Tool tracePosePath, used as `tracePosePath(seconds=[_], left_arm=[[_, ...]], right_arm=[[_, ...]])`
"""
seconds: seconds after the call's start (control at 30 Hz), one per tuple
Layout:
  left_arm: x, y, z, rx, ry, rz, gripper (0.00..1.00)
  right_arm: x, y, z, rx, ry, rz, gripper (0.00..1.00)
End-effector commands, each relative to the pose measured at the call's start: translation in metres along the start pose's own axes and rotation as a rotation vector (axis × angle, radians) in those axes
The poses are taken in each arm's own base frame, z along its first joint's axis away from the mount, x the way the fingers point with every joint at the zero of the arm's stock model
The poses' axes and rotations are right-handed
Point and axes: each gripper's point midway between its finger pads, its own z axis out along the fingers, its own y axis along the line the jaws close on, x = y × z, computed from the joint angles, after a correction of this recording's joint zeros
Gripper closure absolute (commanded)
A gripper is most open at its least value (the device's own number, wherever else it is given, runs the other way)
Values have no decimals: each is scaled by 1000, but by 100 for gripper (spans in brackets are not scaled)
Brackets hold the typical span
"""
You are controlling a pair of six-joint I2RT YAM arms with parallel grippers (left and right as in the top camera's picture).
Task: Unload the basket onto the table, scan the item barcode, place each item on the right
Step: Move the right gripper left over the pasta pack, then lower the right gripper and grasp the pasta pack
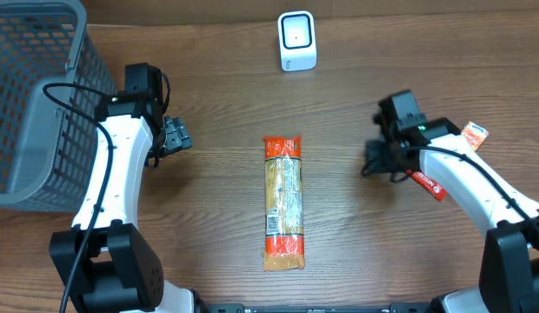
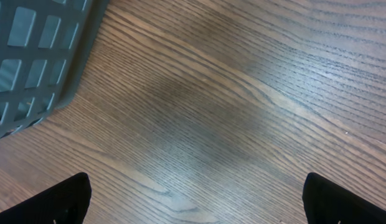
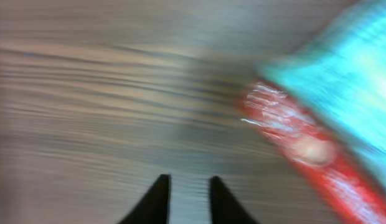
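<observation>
The item (image 1: 283, 202), a long clear packet of yellowish contents with orange ends, lies flat along the middle of the table. A white barcode scanner (image 1: 296, 41) stands at the far edge, facing the table. My left gripper (image 1: 175, 136) hovers left of the packet, open wide over bare wood (image 2: 196, 180). My right gripper (image 1: 375, 159) hangs to the right of the packet, well apart from it. In the blurred right wrist view its jaws (image 3: 188, 178) stand a narrow gap apart with only table between them.
A grey mesh basket (image 1: 35, 96) fills the far left corner, its corner (image 2: 37, 68) near my left gripper. A red packet (image 1: 429, 184) lies under my right arm, and an orange-white one (image 1: 475, 133) beyond it. A blurred red packet and a cyan one lie right of my right fingers.
</observation>
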Motion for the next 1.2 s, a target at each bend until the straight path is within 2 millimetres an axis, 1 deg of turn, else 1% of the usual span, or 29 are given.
tracePosePath(seconds=[0.0, 0.07, 0.13, 0.2, 0.27, 0.3, 0.33, 0.4, 0.47, 0.57, 0.63, 0.7, 0.8, 0.83, 0.87, 0.93, 1.0, 1.07, 1.13, 1.17], left_arm=[[-7, 1, -11, 6, -37, 16, 0], [-7, 1, -11, 7, -37, 17, 0], [-7, 1, -11, 7, -37, 17, 0], [-7, 1, -11, 7, -37, 17, 0], [-7, 1, -11, 7, -37, 17, 0], [-7, 1, -11, 7, -37, 17, 0], [-7, 1, -11, 7, -37, 17, 0], [-7, 1, -11, 7, -37, 17, 0], [-7, 1, -11, 7, -37, 17, 0], [-7, 1, -11, 7, -37, 18, 0], [-7, 1, -11, 7, -37, 18, 0], [-7, 1, -11, 7, -37, 18, 0], [-7, 1, -11, 7, -37, 18, 0], [-7, 1, -11, 7, -37, 18, 1], [-7, 1, -11, 7, -37, 18, 0], [-7, 1, -11, 7, -37, 18, 0], [-7, 1, -11, 7, -37, 18, 0], [-7, 1, -11, 7, -37, 18, 0], [-7, 1, -11, 7, -37, 18, 0], [-7, 1, -11, 7, -37, 18, 0]], right_arm=[[-2, 101, -29, -387, 9, -57, 35], [1, 124, -29, -405, -5, -76, 15], [4, 141, -26, -376, -29, -78, 0], [7, 150, -22, -310, -61, -67, 0], [11, 152, -16, -189, -112, -47, 0], [14, 154, -14, -148, -128, -47, 0], [21, 161, -10, -98, -150, -49, 0], [30, 171, -5, -82, -147, -63, 0], [36, 176, 2, -56, -144, -58, 0], [45, 174, 15, -3, -130, -84, 0], [53, 169, 24, 28, -91, -91, 0], [58, 168, 30, 32, -63, -101, 0], [61, 174, 28, 7, -40, -151, 0], [63, 172, 26, 13, -26, -160, 0], [66, 166, 22, 46, -8, -167, 0], [66, 165, 18, 56, 6, -172, 0], [68, 176, 11, 11, 31, -176, 0], [66, 197, 4, -80, 44, -175, 0], [62, 224, -3, -205, 41, -176, 0], [65, 239, -7, -284, 63, -182, 0]])
